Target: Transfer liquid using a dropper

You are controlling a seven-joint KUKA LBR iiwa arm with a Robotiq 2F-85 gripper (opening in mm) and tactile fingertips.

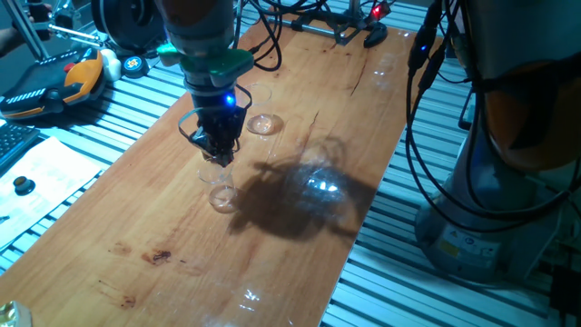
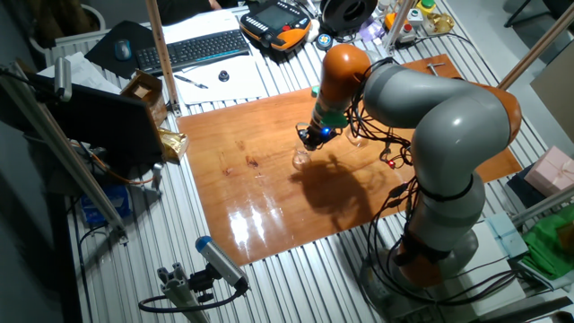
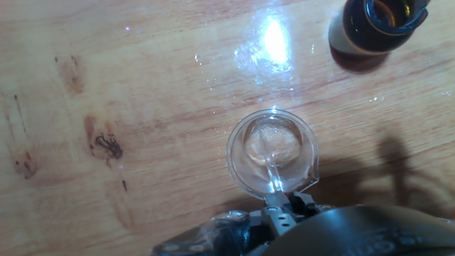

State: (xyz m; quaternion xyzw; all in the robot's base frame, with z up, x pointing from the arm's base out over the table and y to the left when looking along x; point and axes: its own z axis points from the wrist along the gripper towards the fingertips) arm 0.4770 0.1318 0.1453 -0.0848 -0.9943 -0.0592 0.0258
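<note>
In the hand view a thin clear dropper tube (image 3: pixel 269 165) runs from my gripper (image 3: pixel 283 208) down into a small clear glass beaker (image 3: pixel 272 153) directly below. The gripper is shut on the dropper's upper part, and its reddish end is hidden. In one fixed view the gripper (image 1: pixel 218 150) hangs just above that beaker (image 1: pixel 221 191) on the wooden board. The other fixed view shows the gripper (image 2: pixel 314 137) over the same beaker (image 2: pixel 300 159). The amber-brown bottle (image 3: pixel 371 28) stands open at the top right of the hand view, apart from the beaker.
A second clear beaker (image 1: pixel 263 124) stands behind the gripper. The wooden board (image 1: pixel 163 245) lies on a slatted metal table. A teach pendant (image 1: pixel 54 82), a keyboard (image 2: pixel 193 49) and cables (image 1: pixel 427 136) lie off the board.
</note>
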